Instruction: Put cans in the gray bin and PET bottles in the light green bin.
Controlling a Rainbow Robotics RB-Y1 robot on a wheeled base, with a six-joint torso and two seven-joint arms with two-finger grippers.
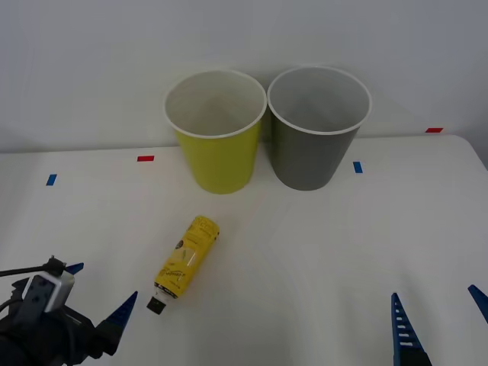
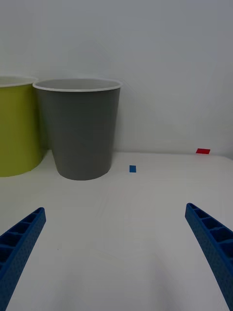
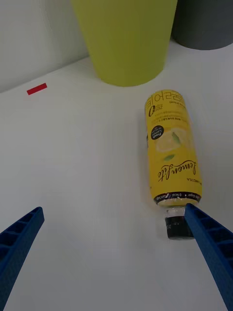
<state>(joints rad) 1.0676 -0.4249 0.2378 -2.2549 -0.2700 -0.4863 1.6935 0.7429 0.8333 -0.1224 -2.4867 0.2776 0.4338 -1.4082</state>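
Left hand [image 1: 99,293] spread beside lying PET bottle [image 1: 187,255], black cap toward robot, base toward light green bin [image 1: 216,130], right hand [image 1: 438,309] spread

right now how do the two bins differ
The light green bin is lime yellow-green; the gray bin is dark gray. The light green bin stands to the robot's left, nearer the PET bottle lying on the table; the gray bin stands to the right. Both are upright, round, tapered, white-rimmed and about the same size.
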